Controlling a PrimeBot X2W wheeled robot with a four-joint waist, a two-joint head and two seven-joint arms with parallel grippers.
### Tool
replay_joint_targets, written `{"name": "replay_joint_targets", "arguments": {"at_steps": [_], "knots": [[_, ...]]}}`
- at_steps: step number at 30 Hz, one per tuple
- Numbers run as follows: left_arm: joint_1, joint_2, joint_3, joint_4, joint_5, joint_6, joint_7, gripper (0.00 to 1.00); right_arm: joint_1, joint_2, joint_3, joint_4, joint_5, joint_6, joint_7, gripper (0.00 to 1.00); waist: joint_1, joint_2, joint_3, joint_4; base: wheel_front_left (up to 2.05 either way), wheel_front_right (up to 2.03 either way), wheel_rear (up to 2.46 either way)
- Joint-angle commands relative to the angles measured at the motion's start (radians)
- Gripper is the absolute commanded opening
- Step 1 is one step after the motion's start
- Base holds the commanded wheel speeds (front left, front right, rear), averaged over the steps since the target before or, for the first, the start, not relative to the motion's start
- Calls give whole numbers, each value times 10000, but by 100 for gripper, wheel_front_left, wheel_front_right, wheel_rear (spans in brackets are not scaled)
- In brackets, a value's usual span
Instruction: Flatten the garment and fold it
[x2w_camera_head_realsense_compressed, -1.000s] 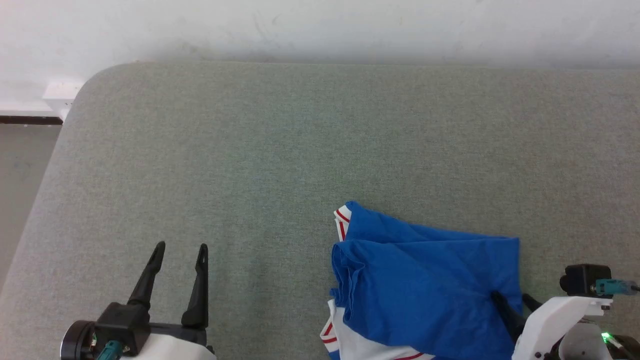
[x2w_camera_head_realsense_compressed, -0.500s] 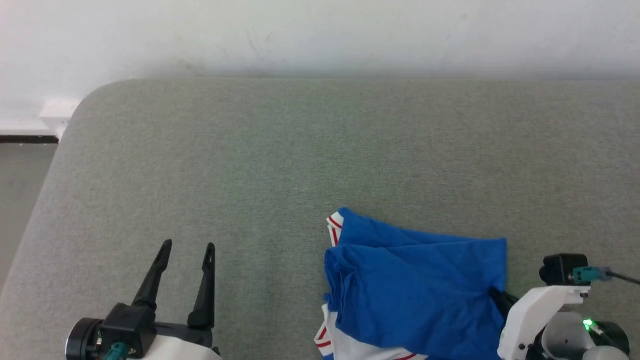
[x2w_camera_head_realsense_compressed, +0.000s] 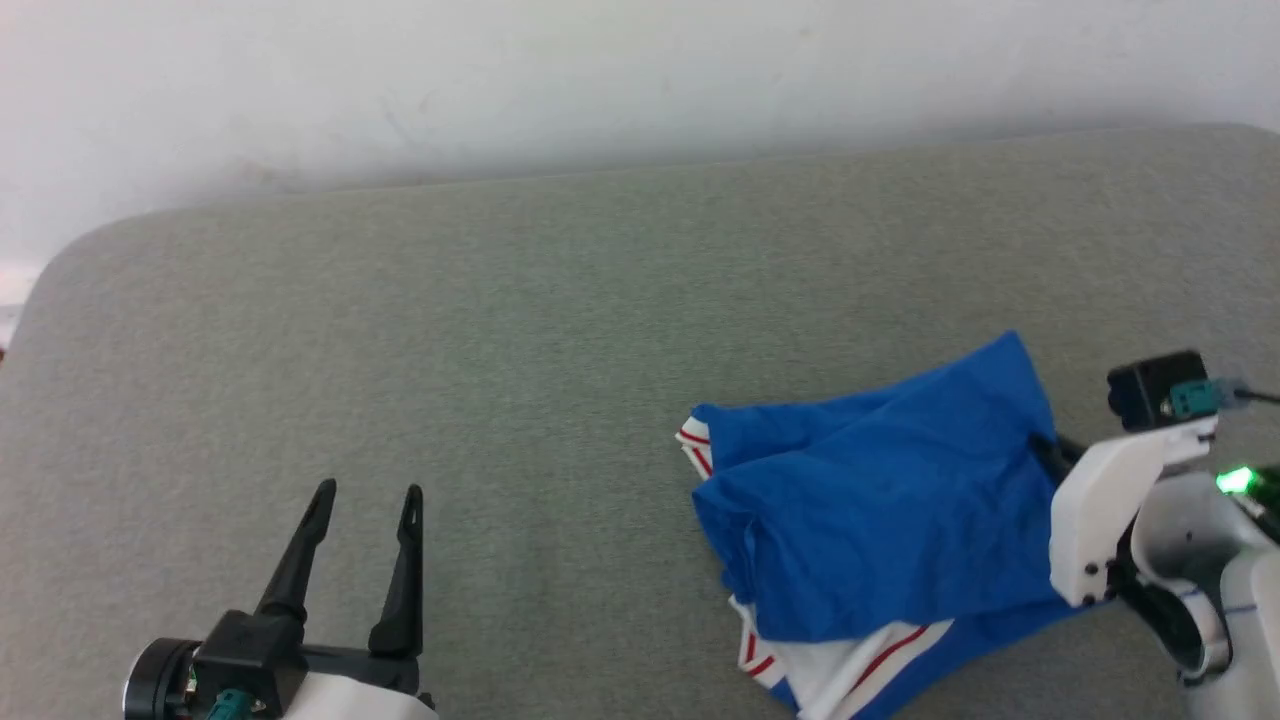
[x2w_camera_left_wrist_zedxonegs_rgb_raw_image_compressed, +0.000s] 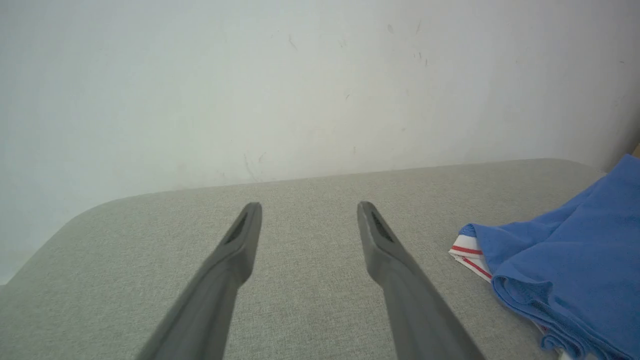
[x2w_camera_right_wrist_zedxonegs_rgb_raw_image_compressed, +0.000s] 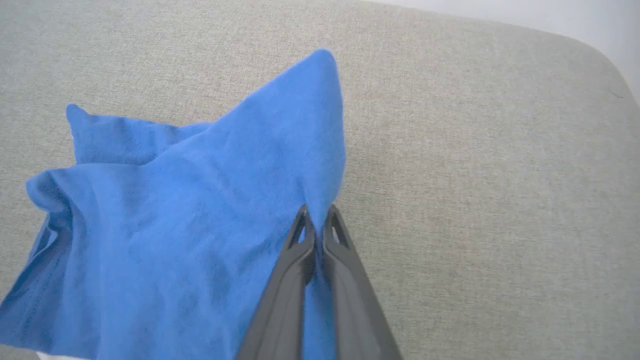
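The garment (x2w_camera_head_realsense_compressed: 880, 510), a royal-blue shirt with white, red-striped trim, lies bunched on the grey table at the right of the head view. Its right edge is lifted off the surface. My right gripper (x2w_camera_head_realsense_compressed: 1042, 448) is shut on that blue edge; in the right wrist view the two fingers (x2w_camera_right_wrist_zedxonegs_rgb_raw_image_compressed: 316, 220) press together with the garment (x2w_camera_right_wrist_zedxonegs_rgb_raw_image_compressed: 200, 215) pinched between them and a corner standing up above. My left gripper (x2w_camera_head_realsense_compressed: 365, 495) stands open over bare table at the lower left, well apart from the shirt. In the left wrist view my left gripper (x2w_camera_left_wrist_zedxonegs_rgb_raw_image_compressed: 307, 207) points at the wall, the garment (x2w_camera_left_wrist_zedxonegs_rgb_raw_image_compressed: 570, 265) to its right.
The grey fabric-covered table (x2w_camera_head_realsense_compressed: 500, 350) has rounded corners and backs onto a white wall (x2w_camera_head_realsense_compressed: 600, 70). Its left edge curves away at the far left of the head view. Bare table surface stretches left of and behind the shirt.
My right gripper has shut on the shirt's right edge and lifted it up and back, dragging the cloth along. The head view has shifted. The left gripper stays open in place.
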Motion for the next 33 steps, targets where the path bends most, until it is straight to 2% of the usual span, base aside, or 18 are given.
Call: {"name": "replay_joint_targets", "arguments": {"at_steps": [1,13,25,33], "knots": [[-7,48,40,-42,86,60,-39,100,-275,-120,47,39,-58,-7,17,0,0,0,76,-421,0,0,0],[-501,377,189,-469,202,123,108,100,-2783,-1784,1332,1304,-601,-7,-264,0,0,0,1161,-1711,0,0,0],[-1371,982,338,-1138,472,15,484,100,-4016,-2786,429,2604,-1729,-7,-1338,0,0,0,2860,-1915,0,0,0],[-1959,1306,402,-1531,684,-29,630,100,-4394,-2762,-467,3335,-2814,-7,-2050,0,0,0,3910,-1825,0,0,0]]}}
